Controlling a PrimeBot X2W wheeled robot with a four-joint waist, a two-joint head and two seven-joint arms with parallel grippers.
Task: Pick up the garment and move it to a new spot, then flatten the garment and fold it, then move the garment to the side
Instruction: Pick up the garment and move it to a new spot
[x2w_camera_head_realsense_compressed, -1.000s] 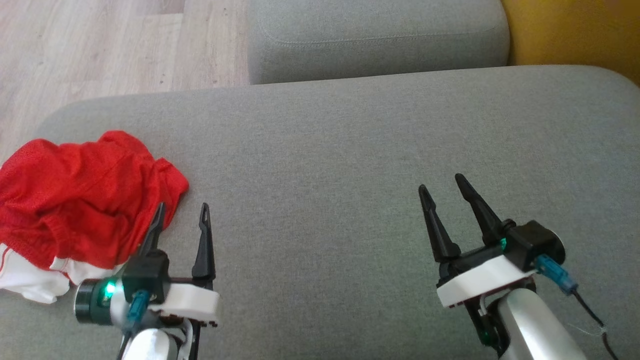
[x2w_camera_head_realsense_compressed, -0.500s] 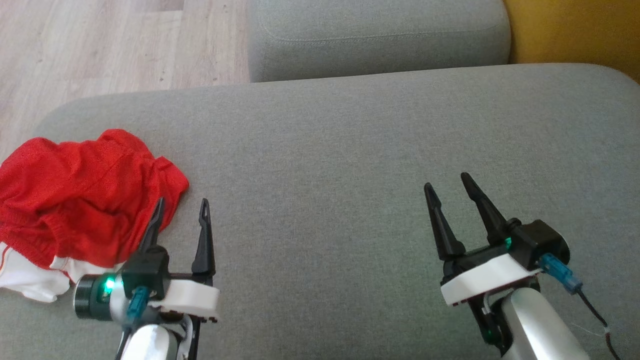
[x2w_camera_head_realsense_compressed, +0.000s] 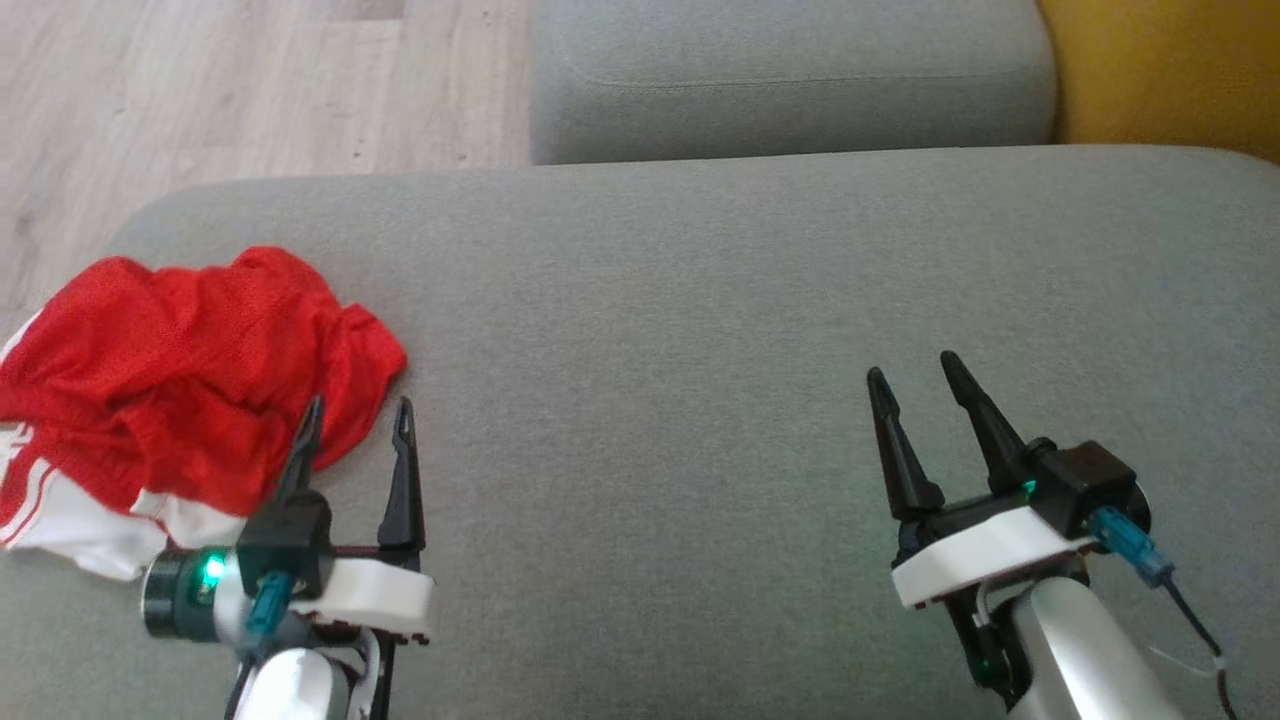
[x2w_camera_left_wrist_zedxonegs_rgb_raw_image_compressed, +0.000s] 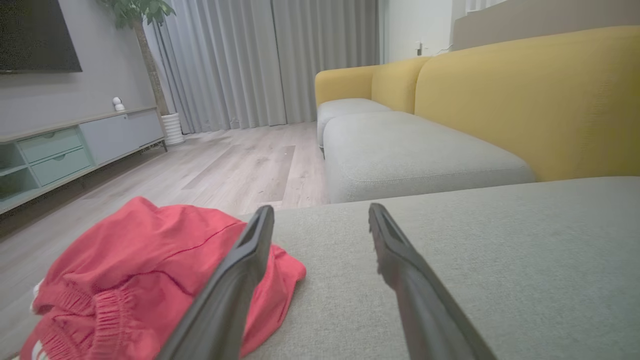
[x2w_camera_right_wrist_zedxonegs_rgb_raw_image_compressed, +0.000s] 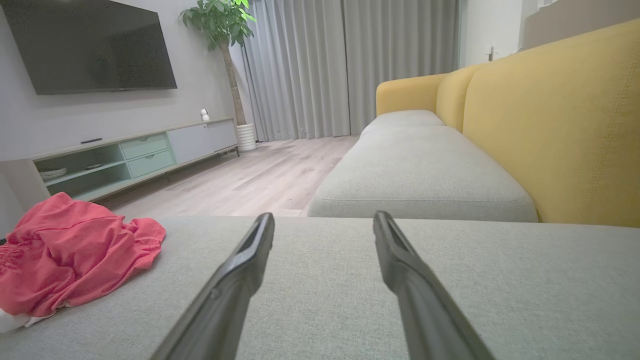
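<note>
At the edge of the garment (x2w_camera_head_realsense_compressed: 170, 370), left tool (x2w_camera_head_realsense_compressed: 359, 405) has crept leftward.

You have a red mesh garment (x2w_camera_head_realsense_compressed: 180, 370), its band white with thin red stripes. Seat cushion (x2w_camera_head_realsense_compressed: 700, 350) plain grey; backrest (x2w_camera_head_realsense_compressed: 1160, 80) mustard yellow; floor (x2w_camera_head_realsense_compressed: 200, 90) pale wood-grain. Left pincer (x2w_camera_head_realsense_compressed: 359, 402), right pincer (x2w_camera_head_realsense_compressed: 912, 364): black.

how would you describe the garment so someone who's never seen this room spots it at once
Find the grey sofa cushion in front of the robot and look at its left end. The garment lies crumpled there: bright red mesh shorts with white trim, against grey fabric.
</note>
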